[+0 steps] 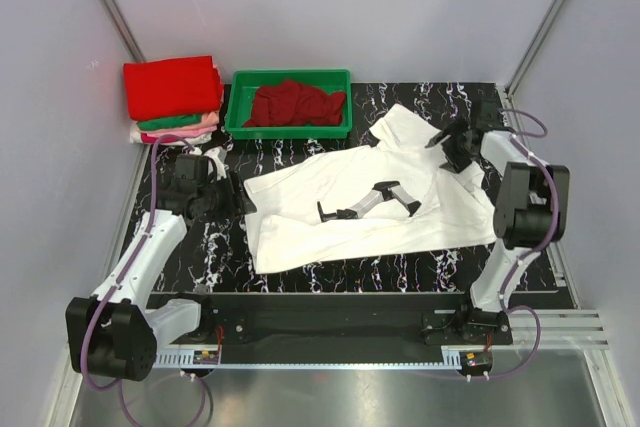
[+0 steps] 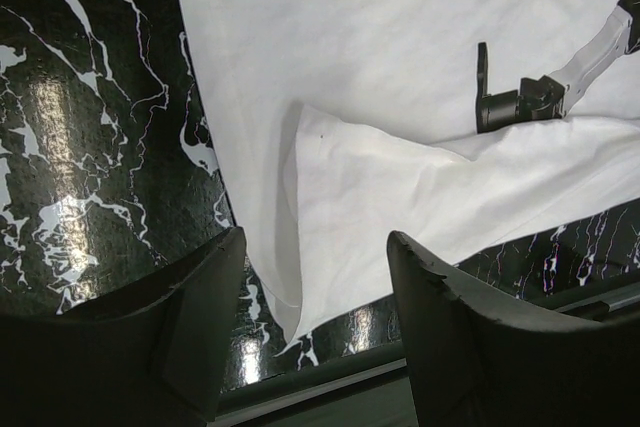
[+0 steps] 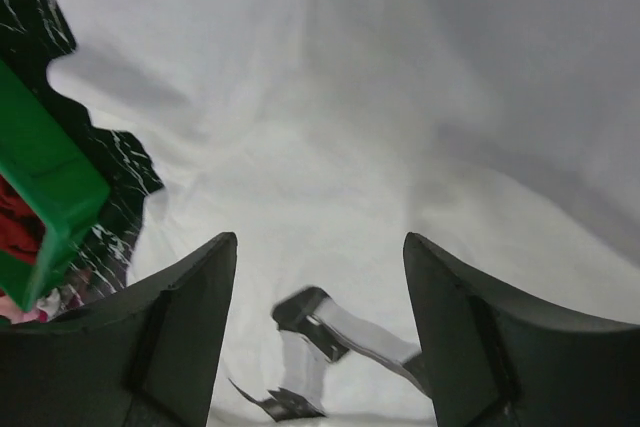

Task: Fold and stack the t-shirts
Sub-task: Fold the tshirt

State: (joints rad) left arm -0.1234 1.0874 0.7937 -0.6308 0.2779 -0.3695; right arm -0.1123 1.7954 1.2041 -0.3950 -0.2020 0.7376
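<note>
Top cam: white t-shirt (image 1: 290,217) spread front-up across middle of black marbled table (image 1: 210,247), grey-black robot-arm print (image 1: 370,202) near its ctr, cloth rumpled twd back right. L gripper (image 1: 238,199) held up at shirt's left edge. R gripper (image 1: 448,149) over shirt's back-right part, by a sleeve; jaw gap hard to read from here. Back-left corner: stack of folded shirts (image 1: 172,87), red on top, green and pink layers under. Just right of it, green tray (image 1: 290,131) w/ dark red cloth (image 1: 295,105) bunched inside.

L wrist cam: L gripper (image 2: 315,247) open, fingers wide apart, clamping nothing. Beyond and btwn them, a folded-over corner of white t-shirt (image 2: 400,67) lying on table (image 2: 80,147). Part of robot-arm print (image 2: 540,87) at upper right. Bare marbled top to the left.

R wrist cam: R gripper (image 3: 318,247) open, fingers well apart, nothing btwn them. White t-shirt (image 3: 350,97) filling most of the view below, no contact visible. Blurry bit of robot-arm print (image 3: 330,337) low btwn the fingers. Corner of green tray (image 3: 45,187) at left edge, dark red cloth (image 3: 12,227) showing inside.
</note>
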